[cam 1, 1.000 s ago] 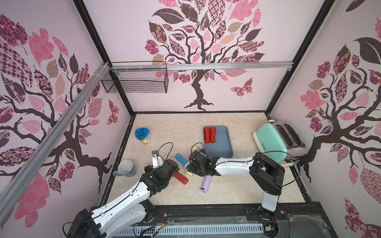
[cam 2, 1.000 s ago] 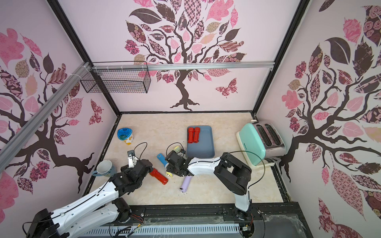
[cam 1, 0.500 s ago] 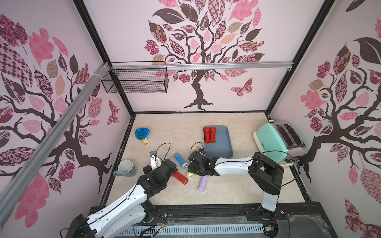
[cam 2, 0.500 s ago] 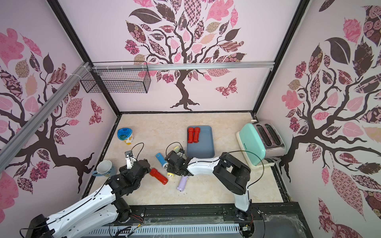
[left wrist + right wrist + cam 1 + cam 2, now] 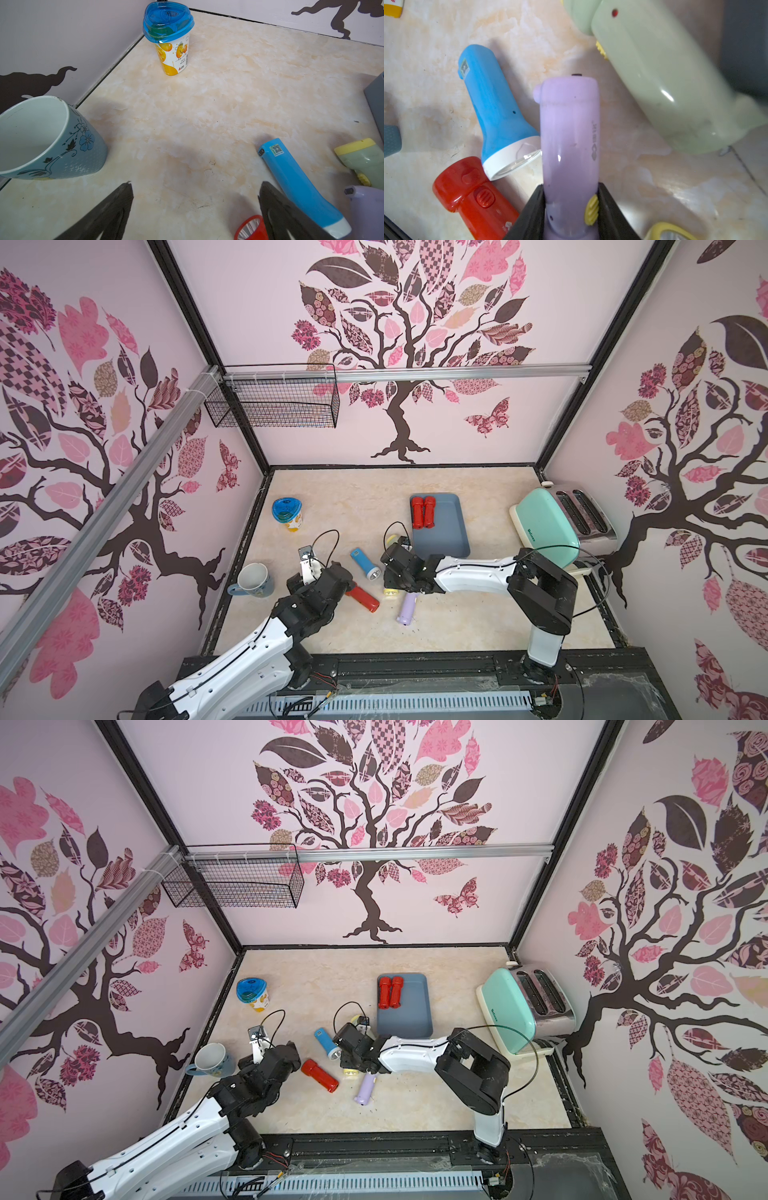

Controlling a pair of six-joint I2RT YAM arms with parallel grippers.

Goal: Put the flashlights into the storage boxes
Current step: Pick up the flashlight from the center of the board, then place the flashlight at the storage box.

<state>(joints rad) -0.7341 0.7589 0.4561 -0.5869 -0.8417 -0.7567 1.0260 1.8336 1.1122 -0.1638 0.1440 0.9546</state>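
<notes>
My right gripper (image 5: 570,186) is shut on a lilac flashlight (image 5: 569,135), whose tail points away; in both top views the gripper (image 5: 395,572) (image 5: 353,1048) hides most of it. Around it lie a blue flashlight (image 5: 365,564) (image 5: 496,108), a red one (image 5: 363,599) (image 5: 471,197), a pale green one (image 5: 664,83) and a second lilac one (image 5: 406,609). Two red flashlights (image 5: 422,512) lie in the slate-blue storage box (image 5: 446,531). My left gripper (image 5: 195,183) (image 5: 336,572) is open over bare floor, with the red flashlight's head (image 5: 250,227) beside one finger.
A blue flowered mug (image 5: 252,580) stands at the front left. A blue-lidded cup (image 5: 287,512) stands behind it, near the left wall. A mint toaster (image 5: 548,522) sits at the right, and a black wire basket (image 5: 274,402) hangs on the back wall.
The loose lilac flashlight has slid a little to the left. My left arm has drawn slightly back and left. The right arm stays in about the same place.
</notes>
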